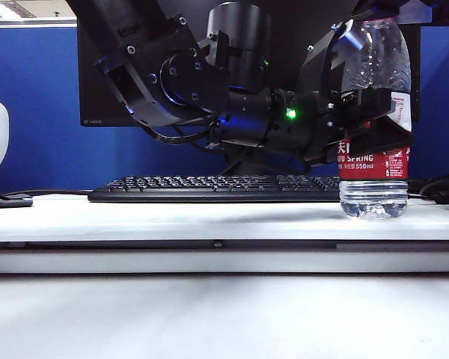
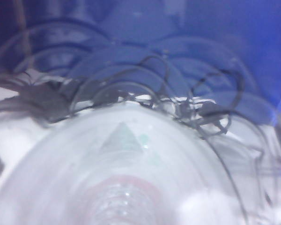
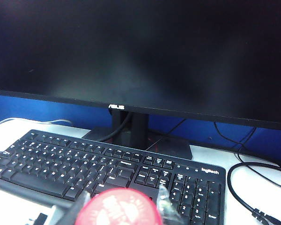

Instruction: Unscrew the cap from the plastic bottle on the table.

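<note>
Now the exterior view gives the left gripper (image 1: 374, 120) clamped around the label band of the plastic bottle (image 1: 374, 191), which stands upright on the table (image 1: 172, 221) at the right end of the black keyboard (image 1: 209, 188). Its wrist camera only offers a blurred clear bottle wall. Over on the right wrist view, the red cap (image 3: 118, 210) sits right between the right gripper (image 3: 119, 206) fingers; clamped or not, can't tell. Behind: dark monitor (image 3: 140, 51), blue partition (image 1: 30, 112).
</note>
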